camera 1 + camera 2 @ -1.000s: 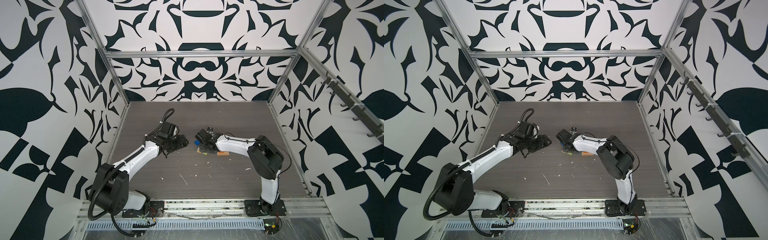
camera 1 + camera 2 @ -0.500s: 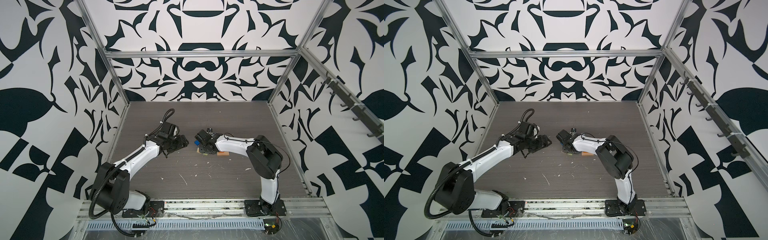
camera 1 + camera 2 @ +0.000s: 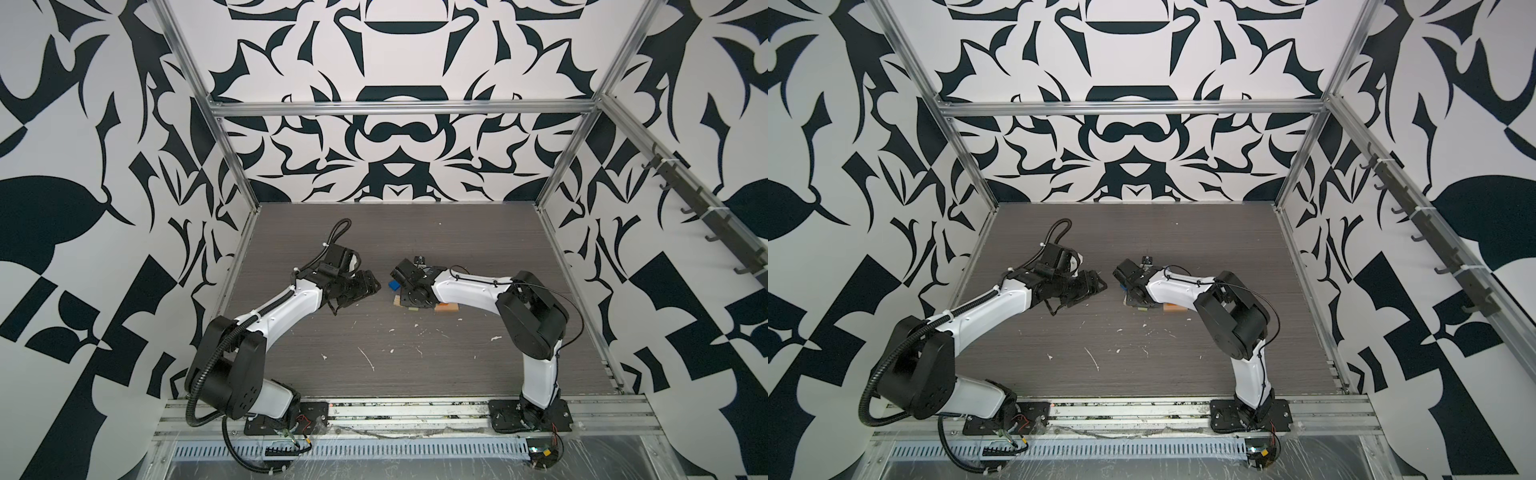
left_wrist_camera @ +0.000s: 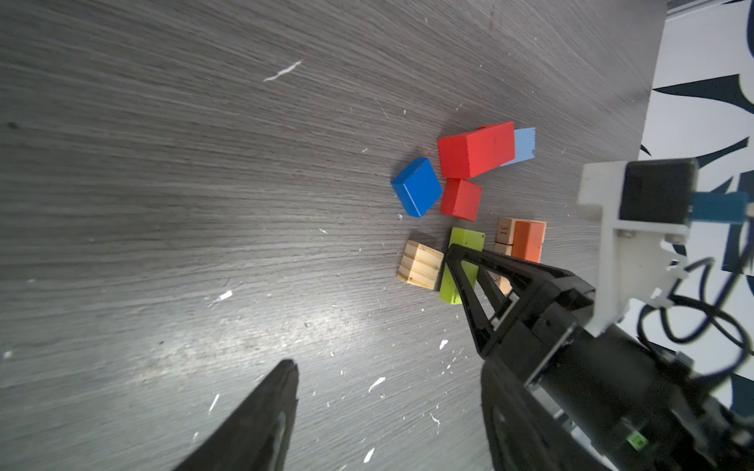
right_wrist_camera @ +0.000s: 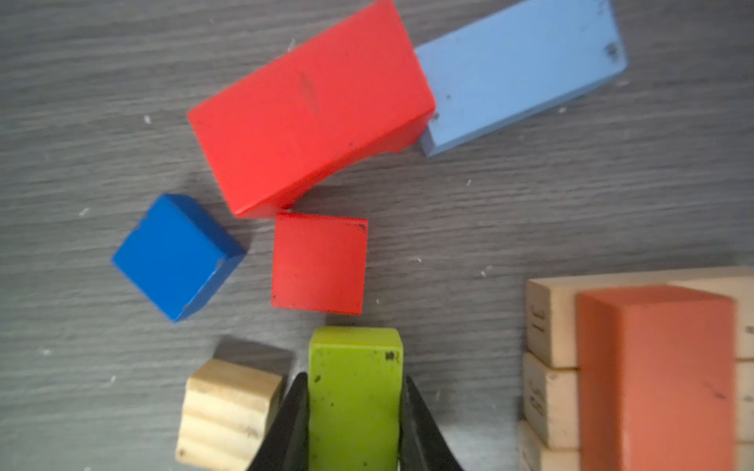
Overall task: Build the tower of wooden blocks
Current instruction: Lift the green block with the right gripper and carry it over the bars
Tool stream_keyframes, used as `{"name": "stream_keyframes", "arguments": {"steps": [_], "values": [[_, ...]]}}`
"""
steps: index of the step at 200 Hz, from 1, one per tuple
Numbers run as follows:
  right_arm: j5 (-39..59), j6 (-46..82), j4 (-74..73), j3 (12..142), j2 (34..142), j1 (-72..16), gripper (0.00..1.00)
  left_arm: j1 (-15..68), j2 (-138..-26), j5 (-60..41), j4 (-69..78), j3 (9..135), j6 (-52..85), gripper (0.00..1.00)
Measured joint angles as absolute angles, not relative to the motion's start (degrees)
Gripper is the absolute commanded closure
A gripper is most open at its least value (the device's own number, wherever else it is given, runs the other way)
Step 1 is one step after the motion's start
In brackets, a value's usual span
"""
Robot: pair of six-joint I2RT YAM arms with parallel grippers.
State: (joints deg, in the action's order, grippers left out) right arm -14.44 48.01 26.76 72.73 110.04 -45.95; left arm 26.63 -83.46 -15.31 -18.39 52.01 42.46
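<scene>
Tabletop (image 5: 81,81): your red cube (image 5: 318,263), blue cube (image 5: 177,257) are lying loose
Tan base (image 5: 548,322): carrying only orange block (image 5: 657,375)
Right claw (image 5: 354,381): clenching lime bar (image 5: 355,412)
Left claw (image 3: 369,290): hanging released, empty

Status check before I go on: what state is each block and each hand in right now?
right hand, shut on the lime green bar
left hand, open and empty
red bar, one end against the light blue bar
red cube, loose on the table
dark blue cube, loose on the table
tan cube, loose beside the lime green bar
orange block, stacked on tan bars
</scene>
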Motion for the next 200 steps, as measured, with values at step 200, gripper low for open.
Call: {"name": "stream_keyframes", "arguments": {"steps": [200], "values": [[-12.2, 32.3, 31.0, 55.4, 81.9, -30.4, 0.80, 40.3, -102.5, -19.1, -11.7, 67.7, 47.0, 0.27]]}}
